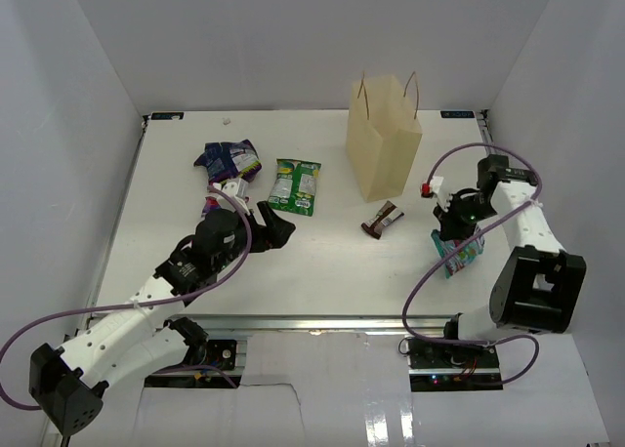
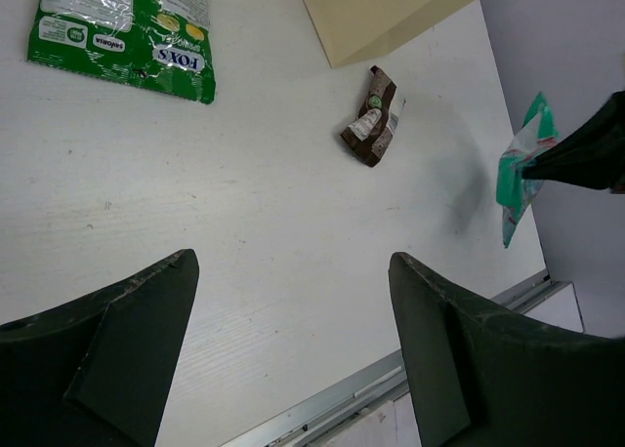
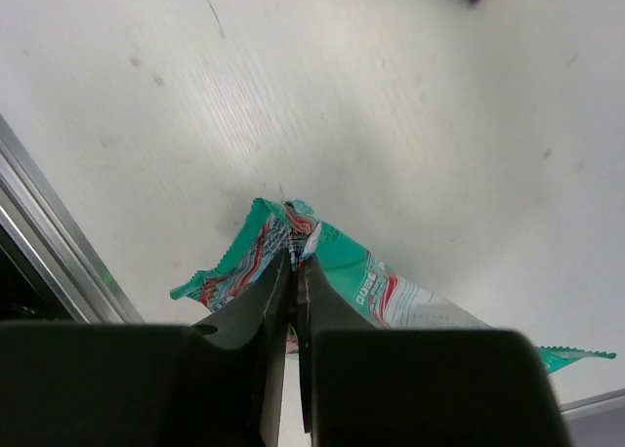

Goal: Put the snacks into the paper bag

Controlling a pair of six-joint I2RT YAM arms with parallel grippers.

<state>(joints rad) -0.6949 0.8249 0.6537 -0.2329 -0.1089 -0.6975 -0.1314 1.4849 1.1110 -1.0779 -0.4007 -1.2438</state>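
The right claw (image 3: 293, 257) is clamping one edge of the teal-red candy bag (image 3: 381, 291), letting the packet dangle, seemingly just off the desk (image 1: 322, 262) and ready for carrying to the upright paper bag (image 1: 384, 144) nearby. The left claw (image 2: 293, 271) is hovering spread apart and empty, short of the green-white pack (image 2: 127, 27).

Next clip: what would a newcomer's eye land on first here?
The tall tan paper bag stands upright at the far middle of the table, dwarfing everything else. On the right, the right tool is shut on a teal-red candy bag, pinching its crimped edge. The left tool hangs open over bare table, with a green-white pack and purple-blue bags beyond it and a brown chocolate bar in front of the bag.
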